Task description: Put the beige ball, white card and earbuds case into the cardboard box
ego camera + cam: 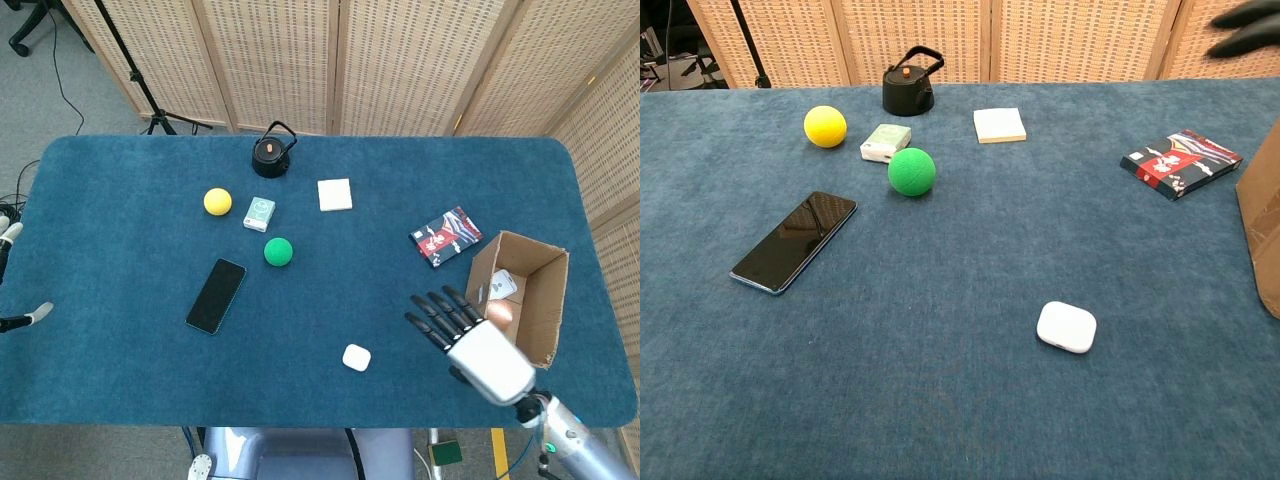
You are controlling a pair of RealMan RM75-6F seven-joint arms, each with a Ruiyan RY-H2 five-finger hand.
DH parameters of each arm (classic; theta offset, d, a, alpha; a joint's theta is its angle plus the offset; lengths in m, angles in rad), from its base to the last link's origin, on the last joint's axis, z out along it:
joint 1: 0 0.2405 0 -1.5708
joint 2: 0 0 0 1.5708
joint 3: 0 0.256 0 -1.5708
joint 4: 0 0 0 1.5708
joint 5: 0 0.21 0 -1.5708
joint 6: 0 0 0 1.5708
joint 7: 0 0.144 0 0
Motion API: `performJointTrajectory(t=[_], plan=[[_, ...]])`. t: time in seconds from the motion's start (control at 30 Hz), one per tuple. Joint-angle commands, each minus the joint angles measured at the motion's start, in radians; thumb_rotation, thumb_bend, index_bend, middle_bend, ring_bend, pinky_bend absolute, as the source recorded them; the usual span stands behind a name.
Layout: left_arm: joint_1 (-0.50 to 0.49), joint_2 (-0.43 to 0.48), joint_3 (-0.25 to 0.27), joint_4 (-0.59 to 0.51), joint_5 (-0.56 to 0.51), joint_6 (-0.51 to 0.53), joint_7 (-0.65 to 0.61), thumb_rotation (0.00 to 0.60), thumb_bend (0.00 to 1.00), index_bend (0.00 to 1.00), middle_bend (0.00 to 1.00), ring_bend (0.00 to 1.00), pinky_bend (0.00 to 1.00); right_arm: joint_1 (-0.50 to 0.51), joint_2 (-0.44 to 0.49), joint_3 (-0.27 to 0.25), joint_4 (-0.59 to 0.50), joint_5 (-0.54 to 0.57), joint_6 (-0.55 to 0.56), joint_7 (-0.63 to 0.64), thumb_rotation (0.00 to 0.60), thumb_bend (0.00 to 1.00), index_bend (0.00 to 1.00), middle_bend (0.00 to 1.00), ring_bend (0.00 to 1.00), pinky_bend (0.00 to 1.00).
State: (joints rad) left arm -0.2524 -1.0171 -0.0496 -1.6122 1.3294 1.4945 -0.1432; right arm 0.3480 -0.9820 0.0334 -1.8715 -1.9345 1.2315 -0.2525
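Earbuds case [356,357] on table, left of my right hand [472,344], not touching | fingers [440,313] apart, holding nothing | left hand: cannot tell

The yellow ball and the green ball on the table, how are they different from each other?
Colour: the yellow ball is bright yellow, the green ball a deep green. Place: the yellow ball lies farther back, to the left of the small pale green box; the green ball lies in front of that box, nearer the black phone. Both look round, of similar size, and rest on the blue table, untouched by either hand.
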Motion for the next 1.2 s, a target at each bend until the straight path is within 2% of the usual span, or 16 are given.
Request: performJointTrajectory(t=[0.03, 0.27, 0.43, 0.6, 0.83, 1.2], plan=[[0.004, 0.005, -0.01, 0.009, 0.005, -0.016, -0.02, 0.6, 0.0, 0.0, 0.0, 0.0, 0.0, 0.084, -0.09, 0.019, -0.07, 0.107, -0.193, -0.15, 0.6, 0.0, 0.07, 0.0, 0.0, 0.04], [0.018, 0.011, -0.023, 0.013, 0.024, -0.024, -0.047, 0.6, 0.0, 0.0, 0.0, 0.0, 0.0, 0.146, -0.243, 0.037, -0.005, 0.281, -0.356, -0.297, 0.6, 0.0, 0.12, 0.07, 0.01, 0.04], [0.021, 0.012, -0.03, 0.012, 0.031, -0.038, -0.049, 0.6, 0.0, 0.0, 0.0, 0.0, 0.0, 0.172, -0.32, 0.048, 0.03, 0.379, -0.394, -0.379, 0.6, 0.0, 0.16, 0.13, 0.06, 0.05], [0.025, 0.012, -0.039, 0.012, 0.033, -0.047, -0.047, 0.6, 0.0, 0.0, 0.0, 0.0, 0.0, 0.2, -0.377, 0.056, 0.05, 0.459, -0.414, -0.402, 0.6, 0.0, 0.22, 0.2, 0.12, 0.09], [0.028, 0.012, -0.048, 0.011, 0.036, -0.061, -0.045, 0.6, 0.0, 0.0, 0.0, 0.0, 0.0, 0.233, -0.446, 0.038, 0.104, 0.496, -0.423, -0.404, 0.6, 0.0, 0.24, 0.22, 0.14, 0.11], [0.033, 0.013, -0.058, 0.01, 0.046, -0.072, -0.041, 0.6, 0.0, 0.0, 0.0, 0.0, 0.0, 0.258, -0.51, 0.006, 0.194, 0.47, -0.39, -0.379, 0.6, 0.0, 0.29, 0.27, 0.18, 0.16]])
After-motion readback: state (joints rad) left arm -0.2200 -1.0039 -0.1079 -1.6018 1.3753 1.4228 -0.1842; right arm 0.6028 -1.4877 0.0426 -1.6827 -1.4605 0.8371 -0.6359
